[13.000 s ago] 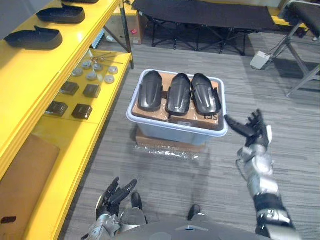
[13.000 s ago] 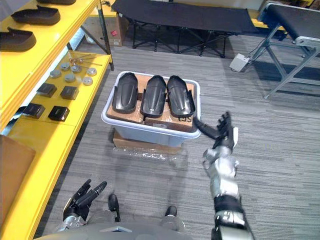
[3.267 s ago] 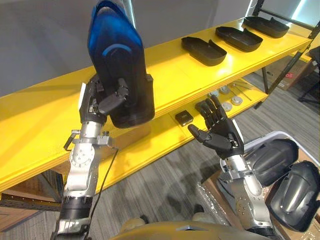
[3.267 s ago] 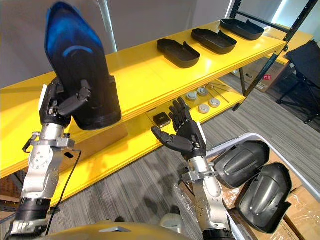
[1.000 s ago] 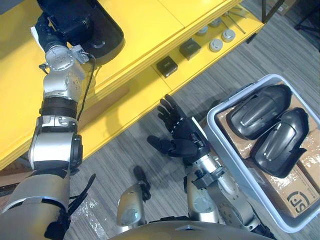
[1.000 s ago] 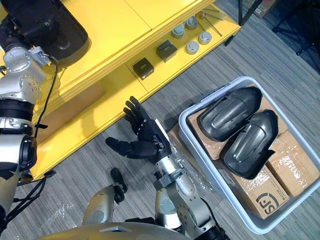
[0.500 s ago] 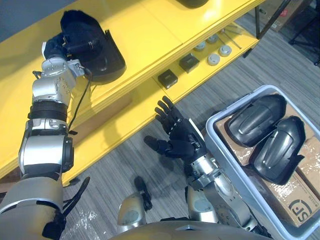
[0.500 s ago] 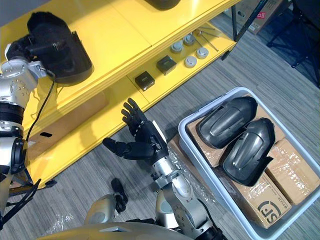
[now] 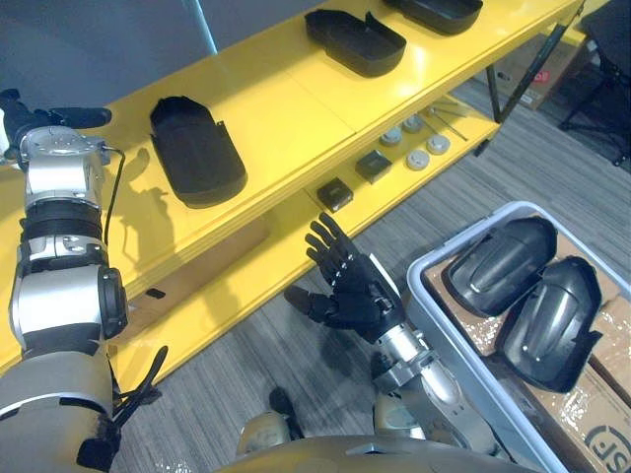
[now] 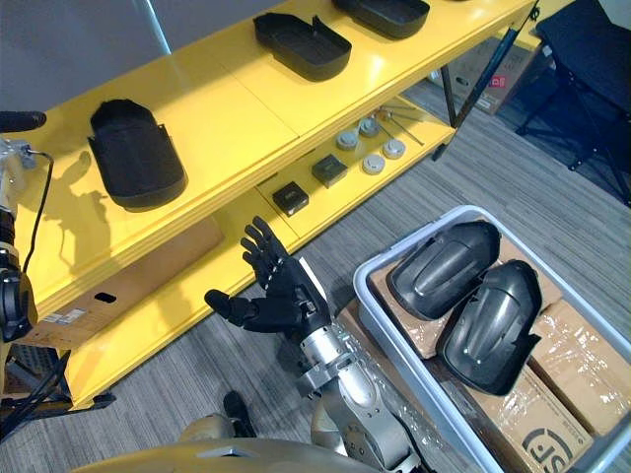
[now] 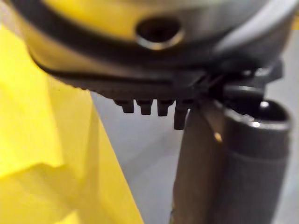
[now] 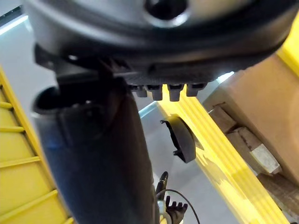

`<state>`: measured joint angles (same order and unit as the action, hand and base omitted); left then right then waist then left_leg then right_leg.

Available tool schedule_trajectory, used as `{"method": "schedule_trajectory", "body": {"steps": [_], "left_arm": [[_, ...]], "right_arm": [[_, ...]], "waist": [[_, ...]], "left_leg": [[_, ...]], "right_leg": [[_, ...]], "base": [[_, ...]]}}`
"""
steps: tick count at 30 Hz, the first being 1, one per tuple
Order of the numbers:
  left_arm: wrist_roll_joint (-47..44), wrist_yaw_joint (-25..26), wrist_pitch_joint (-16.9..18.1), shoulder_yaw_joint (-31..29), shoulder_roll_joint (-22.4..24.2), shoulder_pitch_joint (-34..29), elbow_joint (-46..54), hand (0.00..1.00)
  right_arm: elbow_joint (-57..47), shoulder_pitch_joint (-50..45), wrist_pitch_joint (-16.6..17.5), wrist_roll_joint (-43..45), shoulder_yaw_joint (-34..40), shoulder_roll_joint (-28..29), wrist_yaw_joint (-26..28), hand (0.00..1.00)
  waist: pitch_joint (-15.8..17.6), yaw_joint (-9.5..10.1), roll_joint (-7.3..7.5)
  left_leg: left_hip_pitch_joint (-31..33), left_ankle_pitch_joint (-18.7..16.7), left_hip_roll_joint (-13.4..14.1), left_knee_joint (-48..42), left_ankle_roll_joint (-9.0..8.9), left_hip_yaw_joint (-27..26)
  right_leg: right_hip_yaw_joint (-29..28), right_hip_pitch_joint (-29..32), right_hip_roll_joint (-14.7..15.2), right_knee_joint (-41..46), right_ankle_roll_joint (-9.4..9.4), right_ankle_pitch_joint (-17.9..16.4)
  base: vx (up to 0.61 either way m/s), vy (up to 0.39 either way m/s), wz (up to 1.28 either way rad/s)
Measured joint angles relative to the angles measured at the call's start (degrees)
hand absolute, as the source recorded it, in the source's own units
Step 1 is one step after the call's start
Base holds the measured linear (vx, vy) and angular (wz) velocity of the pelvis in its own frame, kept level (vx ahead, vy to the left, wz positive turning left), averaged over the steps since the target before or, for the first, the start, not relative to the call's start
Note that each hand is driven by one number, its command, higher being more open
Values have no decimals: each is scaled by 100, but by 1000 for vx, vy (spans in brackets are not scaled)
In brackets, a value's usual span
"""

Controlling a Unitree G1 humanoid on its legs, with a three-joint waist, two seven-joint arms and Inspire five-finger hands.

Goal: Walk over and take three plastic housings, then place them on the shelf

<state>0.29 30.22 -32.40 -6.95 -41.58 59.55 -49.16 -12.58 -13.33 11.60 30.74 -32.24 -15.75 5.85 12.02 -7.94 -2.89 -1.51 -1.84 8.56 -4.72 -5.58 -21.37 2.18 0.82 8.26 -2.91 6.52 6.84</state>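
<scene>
A black plastic housing (image 9: 197, 153) lies hollow side up on the yellow upper shelf (image 9: 286, 108), free of both hands. My left hand (image 9: 47, 118) is open at the shelf's left end, well apart from that housing. Two more housings (image 9: 357, 41) (image 9: 436, 12) rest farther along the same shelf. Two housings (image 9: 498, 264) (image 9: 547, 313) lie dome up in the pale grey bin (image 9: 426, 313) on the floor. Between the shelf and the bin, my right hand (image 9: 350, 288) hovers above the carpet, open and spread, holding nothing.
The lower shelf carries small black blocks (image 9: 335, 193) and round metal discs (image 9: 419, 150). A cardboard box (image 9: 202, 264) sits under the upper shelf. Brown cartons (image 10: 577, 360) line the bin beneath its housings. A dark shelf post (image 9: 518, 74) stands at the far end.
My left hand has let go of the housing, which now lies on the upper shelf, and has drawn away to the left. The view has tilted up. The right hand stays open.
</scene>
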Motion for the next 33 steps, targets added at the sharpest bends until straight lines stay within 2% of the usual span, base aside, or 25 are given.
{"method": "schedule_trajectory", "body": {"steps": [4, 7, 9, 10, 11, 12, 13, 14, 15, 16, 17, 18, 20, 21, 22, 23, 25, 29, 33], "left_arm": [[-172, 46, -94, 55, 1, 1, -134, 100], [-1236, 296, 654, 52, 10, -20, -395, 100], [-1862, 508, 1705, 149, 64, -73, -405, 100], [-1942, 576, 1939, 225, 71, -114, -306, 100], [-2064, 728, 2426, 350, 88, -302, 193, 100], [-2096, 754, 2701, 398, 96, -463, 581, 100], [-2186, 750, 2862, 385, 117, -608, 916, 100], [-2278, 704, 3087, 360, 171, -979, 1726, 100], [-2272, 656, 3258, 285, 279, -1484, 2621, 100], [-2271, 600, 3334, 217, 382, -1763, 3118, 100], [-2261, 422, 3485, 114, 649, -2408, 4062, 100], [-2253, 353, 3505, 90, 804, -2788, 4540, 100], [-2239, -50, 3611, 20, 1576, -4284, 5938, 100], [-2229, -131, 3611, 3, 1781, -4654, 6124, 100], [-2220, -288, 3605, -92, 2257, -5434, 6306, 100], [-2220, -303, 3603, -112, 2316, -5515, 6304, 100], [-2249, -456, 3573, -472, 2828, -6436, 6307, 100], [-2258, -884, 3584, -657, 3026, -7173, 6666, 100], [-2282, -1534, 3727, -470, 3050, -7373, 7121, 100]], "right_arm": [[74, -79, 0, -2, -47, 0, 0, 100], [75, -215, -1, -130, -48, -1, 9, 100], [76, -225, 11, -543, -29, -1, 57, 100], [76, -219, 30, -679, -19, 0, 59, 100], [76, -184, 119, -948, 34, 0, 69, 100], [75, -143, 190, -1039, 52, 2, 70, 100], [75, -125, 251, -1129, 78, 17, 67, 100], [74, -79, 412, -1248, 149, 50, 49, 100], [72, 71, 449, -1241, 228, 50, 63, 100], [71, 162, 449, -1238, 296, 49, 95, 100], [69, 364, 453, -1236, 436, 34, 118, 100], [61, 472, 458, -1235, 521, 29, 115, 100], [47, 908, 562, -1216, 951, 22, 83, 100], [37, 1009, 586, -1168, 1069, 20, 83, 100], [29, 1224, 657, -950, 1346, 17, 113, 100], [26, 1244, 661, -929, 1380, 17, 116, 100], [12, 1505, 676, -727, 1567, 21, 153, 100], [28, 1777, 618, -742, 1303, 25, 261, 100], [401, 2371, 540, -797, 776, 66, 462, 100]], "waist": [[-87, -9, 21], [-138, -6, 79], [-174, -14, 142], [-181, -13, 153], [-193, -7, 174], [-199, -3, 185], [-201, 2, 188], [-205, 13, 185], [-213, 38, 179], [-213, 70, 179], [-224, 152, 168], [-237, 188, 157], [-273, 388, 107], [-289, 462, 96], [-327, 614, 68], [-331, 625, 63], [-380, 818, 46], [-500, 1146, 56], [-589, 1291, 74]], "left_leg": [[-11, 31, -2, 27, -5, 49], [-74, 147, -12, 219, -28, 77], [-95, 224, -21, 345, -38, 120], [-96, 232, -25, 358, -38, 131], [-96, 259, -42, 398, -30, 158], [-94, 264, -62, 401, -26, 189], [-96, 268, -95, 401, -22, 205], [-108, 272, -111, 401, -17, 257], [-136, 272, -116, 401, -16, 284], [-160, 271, -119, 401, -15, 294], [-201, 267, -118, 400, -11, 335], [-205, 266, -117, 396, -10, 373], [-203, 263, -116, 390, -12, 574], [-202, 261, -117, 388, -15, 624], [-199, 259, -114, 389, -26, 776], [-199, 262, -113, 389, -28, 790], [-170, 263, -105, 401, -48, 1014], [-82, 327, -126, 398, -78, 1313], [54, 415, -204, 407, -63, 1622]], "right_leg": [[47, -31, -1, 0, -8, 1], [79, -31, -30, -12, -31, 13], [123, -29, -45, -21, -41, 16], [131, -29, -45, -21, -41, 16], [157, -30, -37, -23, -41, 16], [167, -33, -33, -22, -40, 18], [176, -39, -44, -17, -39, 18], [221, -82, -44, -20, -39, 17], [272, -127, -38, -19, -38, 17], [311, -155, -35, -20, -38, 17], [410, -218, -35, -23, -38, 16], [462, -251, -34, -28, -37, 14], [728, -379, -37, -58, -57, -10], [779, -416, -37, -78, -64, -18], [948, -527, -46, -128, -90, -38], [970, -538, -48, -129, -92, -41], [1228, -622, -61, -125, -141, -158], [1548, -731, -50, -128, -167, -185], [1859, -793, 1, -128, -159, -202]], "base": [[-50, -10, 6], [-42, -25, 5], [-26, -25, 7], [-12, -13, 10], [-2, -1, 8], [2, 5, 7], [8, 8, 10], [15, 7, 12], [13, 4, 12], [1, 2, 9], [-11, -2, 11], [-21, -6, 28], [-40, -11, 40], [-60, -16, 47], [-67, -19, 35], [-91, -29, 53], [-90, -34, 53], [-32, -18, 40], [-22, 4, 40]]}}
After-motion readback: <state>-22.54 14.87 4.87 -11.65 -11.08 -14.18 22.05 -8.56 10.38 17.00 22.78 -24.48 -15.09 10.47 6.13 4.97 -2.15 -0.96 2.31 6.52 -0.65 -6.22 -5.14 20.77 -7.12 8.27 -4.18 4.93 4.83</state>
